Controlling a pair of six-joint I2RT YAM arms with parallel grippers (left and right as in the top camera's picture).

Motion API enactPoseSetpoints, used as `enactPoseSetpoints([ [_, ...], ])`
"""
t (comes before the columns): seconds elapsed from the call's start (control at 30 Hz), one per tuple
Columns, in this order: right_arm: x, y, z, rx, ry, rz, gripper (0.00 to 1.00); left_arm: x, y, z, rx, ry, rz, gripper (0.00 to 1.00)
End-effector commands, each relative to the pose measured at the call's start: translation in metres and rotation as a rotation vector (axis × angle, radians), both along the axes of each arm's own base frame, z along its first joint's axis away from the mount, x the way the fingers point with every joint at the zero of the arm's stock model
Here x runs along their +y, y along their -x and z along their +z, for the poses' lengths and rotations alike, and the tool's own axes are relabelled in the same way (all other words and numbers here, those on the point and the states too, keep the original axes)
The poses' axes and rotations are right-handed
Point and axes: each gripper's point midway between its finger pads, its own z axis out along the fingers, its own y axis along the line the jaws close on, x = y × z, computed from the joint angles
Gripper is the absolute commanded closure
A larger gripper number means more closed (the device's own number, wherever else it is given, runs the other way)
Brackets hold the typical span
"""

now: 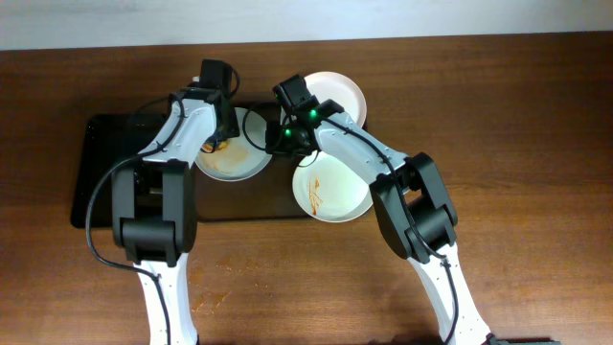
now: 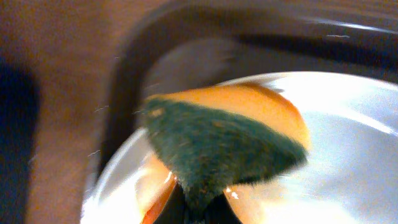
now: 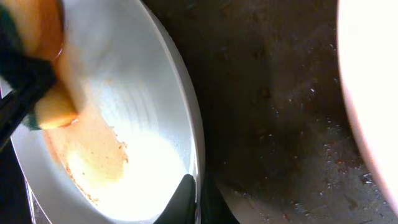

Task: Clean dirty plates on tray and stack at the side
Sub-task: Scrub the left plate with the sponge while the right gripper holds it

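Note:
A dirty white plate (image 1: 235, 161) with orange smears lies on the black tray (image 1: 105, 172). My left gripper (image 1: 216, 144) is shut on a yellow-and-green sponge (image 2: 224, 140) and presses it on that plate (image 2: 348, 155). My right gripper (image 1: 276, 142) is shut on the plate's rim (image 3: 198, 143); the sponge (image 3: 50, 102) shows at the left of the right wrist view. A second dirty plate (image 1: 331, 188) lies at the tray's right end. A clean white plate (image 1: 337, 94) sits over the tray's back right edge.
The wooden table (image 1: 498, 115) surrounds the tray. The left half of the tray holds the plate being wiped. The right arm reaches over the second dirty plate.

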Motion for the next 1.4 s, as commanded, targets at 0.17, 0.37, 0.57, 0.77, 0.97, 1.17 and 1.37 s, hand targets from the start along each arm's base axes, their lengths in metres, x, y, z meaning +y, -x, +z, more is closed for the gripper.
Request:
enactPoseSetpoints([
  [0.17,0.002,0.001,-0.002,-0.004,0.001,0.023,0.96,-0.049,0.058,-0.025,0.270,0.246,-0.352,0.99],
  [0.37,0.002,0.000,-0.001,-0.008,-0.001,0.023,0.96,-0.041,0.115,-0.017,0.487,0.440,-0.387,0.99],
  [0.57,0.002,0.000,-0.001,-0.008,-0.001,0.023,0.96,-0.052,0.118,-0.007,0.486,0.607,-0.298,0.99],
  [0.77,0.002,0.000,-0.001,-0.008,-0.001,0.023,0.96,0.016,0.100,-0.042,0.420,0.228,0.138,0.99],
  [0.97,0.002,0.000,-0.001,-0.008,0.000,0.023,0.96,0.065,0.058,-0.040,0.201,-0.025,0.252,0.99],
  [1.17,0.002,0.000,-0.001,-0.008,-0.001,0.023,0.96,0.015,0.015,-0.037,0.082,0.151,-0.094,1.00],
  [1.37,0.002,0.000,-0.001,-0.008,-0.001,0.023,0.96,-0.074,0.029,-0.016,0.044,0.552,-0.573,1.00],
])
